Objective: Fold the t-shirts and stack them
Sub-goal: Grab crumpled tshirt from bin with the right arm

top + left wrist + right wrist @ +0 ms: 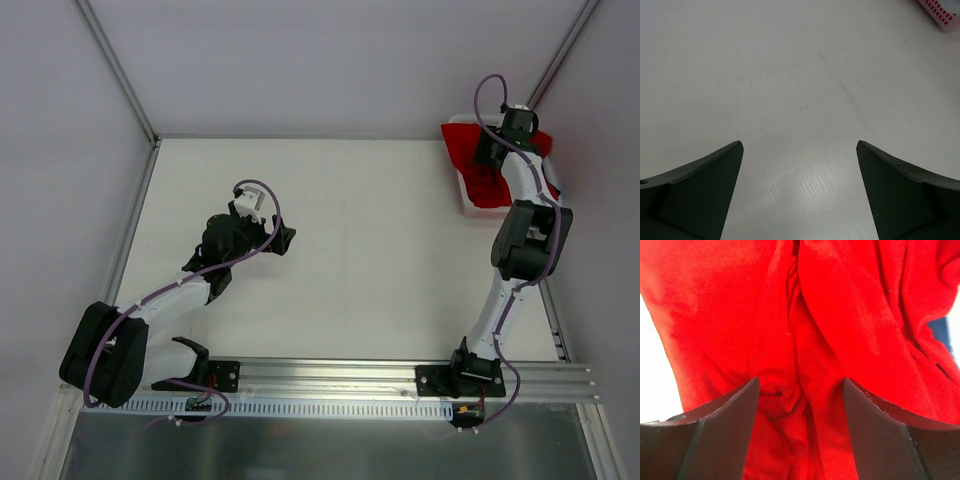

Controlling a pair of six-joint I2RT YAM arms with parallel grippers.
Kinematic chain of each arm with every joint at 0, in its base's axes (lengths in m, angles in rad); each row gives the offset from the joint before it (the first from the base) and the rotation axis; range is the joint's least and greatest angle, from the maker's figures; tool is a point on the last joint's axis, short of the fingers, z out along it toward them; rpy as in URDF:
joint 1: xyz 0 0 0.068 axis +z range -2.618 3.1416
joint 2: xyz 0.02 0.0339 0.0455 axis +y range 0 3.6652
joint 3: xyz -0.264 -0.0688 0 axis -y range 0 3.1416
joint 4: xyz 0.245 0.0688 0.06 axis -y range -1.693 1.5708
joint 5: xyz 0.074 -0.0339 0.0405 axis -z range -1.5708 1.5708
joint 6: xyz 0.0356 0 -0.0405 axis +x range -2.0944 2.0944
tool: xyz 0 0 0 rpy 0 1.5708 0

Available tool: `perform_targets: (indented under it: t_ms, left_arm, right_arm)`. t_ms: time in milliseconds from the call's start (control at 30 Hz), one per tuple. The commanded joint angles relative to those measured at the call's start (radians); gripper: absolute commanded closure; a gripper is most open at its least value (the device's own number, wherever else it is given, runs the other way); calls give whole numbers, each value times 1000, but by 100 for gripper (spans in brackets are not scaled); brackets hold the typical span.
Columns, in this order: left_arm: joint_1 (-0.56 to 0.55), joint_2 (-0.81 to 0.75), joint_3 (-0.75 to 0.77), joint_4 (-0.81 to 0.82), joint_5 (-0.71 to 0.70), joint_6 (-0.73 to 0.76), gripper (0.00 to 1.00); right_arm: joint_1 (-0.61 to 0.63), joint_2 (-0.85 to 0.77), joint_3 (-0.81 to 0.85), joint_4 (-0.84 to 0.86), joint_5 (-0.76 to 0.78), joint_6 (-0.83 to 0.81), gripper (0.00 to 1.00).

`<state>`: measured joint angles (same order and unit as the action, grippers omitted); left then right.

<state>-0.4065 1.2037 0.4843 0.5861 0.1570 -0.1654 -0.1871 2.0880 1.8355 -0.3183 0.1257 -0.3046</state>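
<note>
A bright red t-shirt [478, 168] lies crumpled in the white basket [466, 200] at the table's far right corner. My right gripper [497, 152] is down in it. In the right wrist view its fingers [730, 415] stand apart on either side of a raised fold of the red t-shirt [805, 340], with cloth between them; the gripper [801, 385] is closing. A small patch of dark blue cloth [940, 332] peeks out at the right edge. My left gripper [285, 240] hovers wide open over bare table left of centre, nothing between its fingertips [800, 150].
The basket's corner [939, 11] shows at the top right of the left wrist view, red behind its slots. Enclosure walls and metal frame rails border the table at the back and sides. The arm bases sit on the rail at the near edge.
</note>
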Motion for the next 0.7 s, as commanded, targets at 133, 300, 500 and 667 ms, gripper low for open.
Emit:
perform_targets:
  t_ms: [133,300,500,667]
  left_arm:
    - [-5,7,20,20,29,1,1]
    - [-6,8,22,17,27,1,1]
    - [-6,17,27,15,33,0,1]
    - [-6,16,28,15,36,0,1]
  right_arm:
    - [5,52,-1,58,-37,13,40]
    - [5,73,-18,74,-37,10,57]
    - [3,66,-30,76,-40,16,83]
    - [5,32,-38,73,-43,32,100]
